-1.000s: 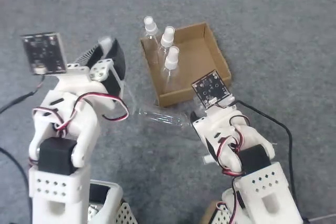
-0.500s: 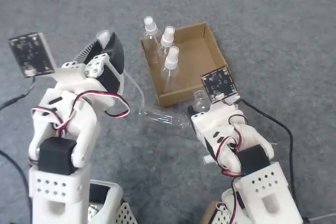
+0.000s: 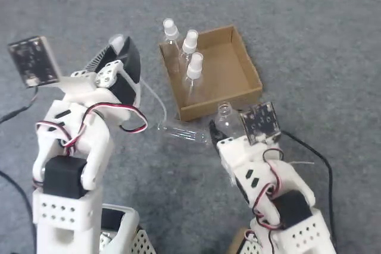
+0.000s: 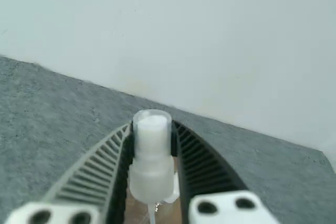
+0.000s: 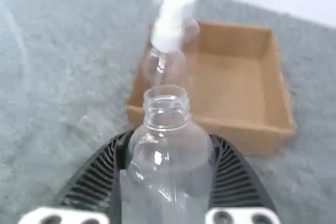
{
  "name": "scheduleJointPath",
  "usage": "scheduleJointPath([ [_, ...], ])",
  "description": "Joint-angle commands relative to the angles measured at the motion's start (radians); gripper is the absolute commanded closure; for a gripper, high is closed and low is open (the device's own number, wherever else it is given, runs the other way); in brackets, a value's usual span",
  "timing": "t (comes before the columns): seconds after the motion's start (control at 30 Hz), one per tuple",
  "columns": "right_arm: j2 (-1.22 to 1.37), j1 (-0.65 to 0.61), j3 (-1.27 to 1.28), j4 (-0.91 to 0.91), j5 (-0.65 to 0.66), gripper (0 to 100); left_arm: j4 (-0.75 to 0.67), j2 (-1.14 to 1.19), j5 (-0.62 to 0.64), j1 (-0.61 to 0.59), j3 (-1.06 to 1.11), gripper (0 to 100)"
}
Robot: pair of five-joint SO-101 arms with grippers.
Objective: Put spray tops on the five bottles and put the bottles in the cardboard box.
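Note:
My left gripper is shut on a white spray top, held up above the carpet left of the cardboard box; the top peeks out past the black fingers, its thin tube trailing down. My right gripper is shut on a clear open-necked bottle, lifted upright just in front of the box; the same bottle is held in the air by the box's near side. Three capped bottles stand in the box's left part. Another clear bottle lies on the carpet.
Grey carpet covers the table, with a pale wall along the far edge. The box's right half holds nothing. Wires hang from both arms.
The right gripper has lifted the clear bottle from near the carpet and tilted it upright in front of the box. The left arm raised its spray top a little, then held still.

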Motion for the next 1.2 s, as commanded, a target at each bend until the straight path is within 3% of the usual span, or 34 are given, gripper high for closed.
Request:
scheduleJointPath([
  [0.0, -0.093, -0.076, 0.055, -0.073, 0.012, 93.5, -0.029, -0.083, 0.023, 0.008, -0.053, 99],
  [0.17, -0.153, -0.12, 0.167, -0.156, 0.081, 93.6, -0.034, -0.21, 0.025, 0.008, -0.021, 99],
  [0.53, -0.312, -0.217, 0.281, -0.191, 0.084, 93.5, -0.114, -0.4, 0.021, 0.087, 0.154, 99],
  [0.73, -0.314, -0.265, 0.298, -0.194, 0.084, 93.3, -0.16, -0.531, 0.021, 0.087, 0.255, 99],
  [1.17, -0.312, -0.303, 0.4, -0.383, 0.153, 93.6, -0.155, -0.701, -0.009, 0.129, 0.384, 99],
])
